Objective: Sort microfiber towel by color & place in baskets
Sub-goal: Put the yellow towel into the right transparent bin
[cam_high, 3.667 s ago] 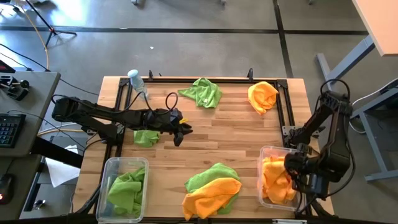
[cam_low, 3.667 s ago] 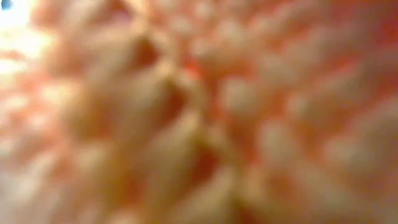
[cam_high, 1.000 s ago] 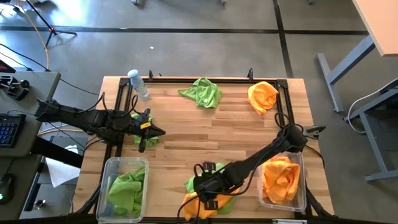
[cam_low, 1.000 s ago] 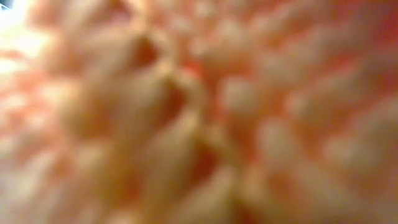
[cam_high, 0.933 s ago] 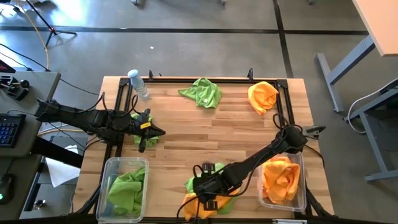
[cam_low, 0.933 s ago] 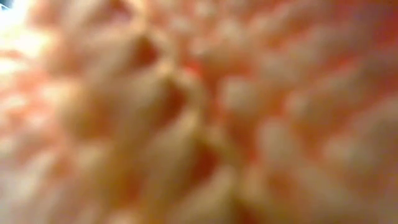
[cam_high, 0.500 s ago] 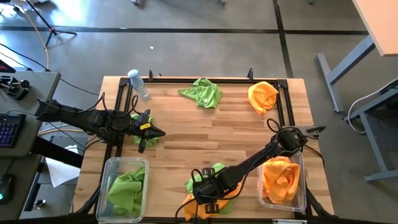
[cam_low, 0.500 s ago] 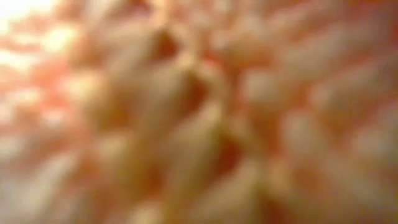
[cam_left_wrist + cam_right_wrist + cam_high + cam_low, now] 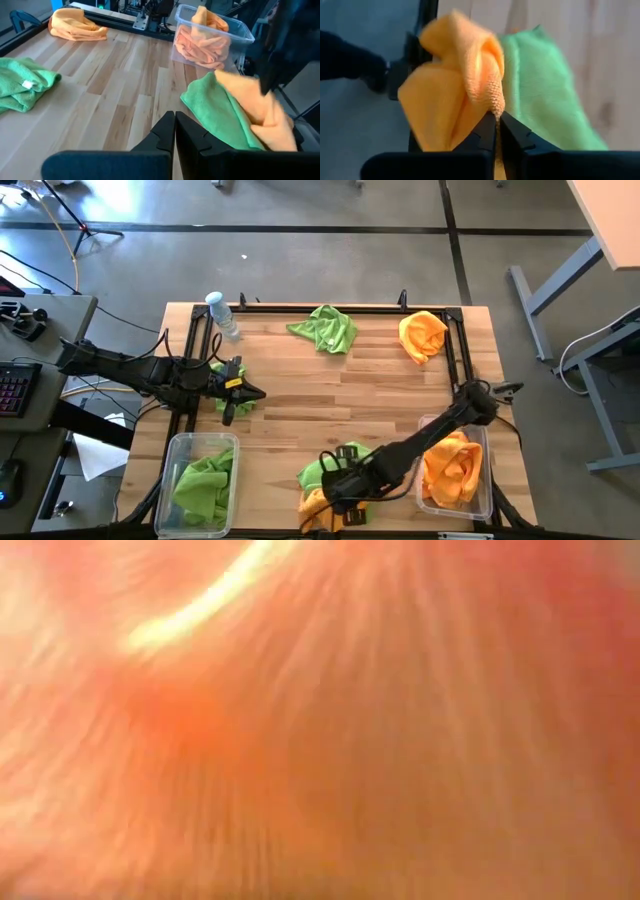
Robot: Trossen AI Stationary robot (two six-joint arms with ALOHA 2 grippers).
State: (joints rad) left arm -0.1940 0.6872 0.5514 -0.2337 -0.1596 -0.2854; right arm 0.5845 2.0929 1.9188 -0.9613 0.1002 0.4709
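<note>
Orange towel (image 9: 455, 80) hangs pinched between the closed fingers of the right gripper (image 9: 338, 488) at the table's near edge, just left of centre. It is partly lifted off the green towel (image 9: 332, 463) lying beneath and beside it. The low view is filled entirely by blurred orange fibres.

To the right, at the near right corner, the right basket (image 9: 484, 505) holds orange towels (image 9: 450, 468). At the near left corner, the left basket (image 9: 178, 448) holds a green towel (image 9: 205, 485). Along the far edge lie a loose green towel (image 9: 325, 327) near the middle and a loose orange towel (image 9: 422, 334) toward the far right corner.

The left gripper (image 9: 243, 392) sits over the left side of the table with its fingers pressed together and holding nothing. A small green towel (image 9: 222, 372) lies partly under it.

A clear water bottle (image 9: 220, 313) stands at the far left corner of the wooden table (image 9: 380, 395).
</note>
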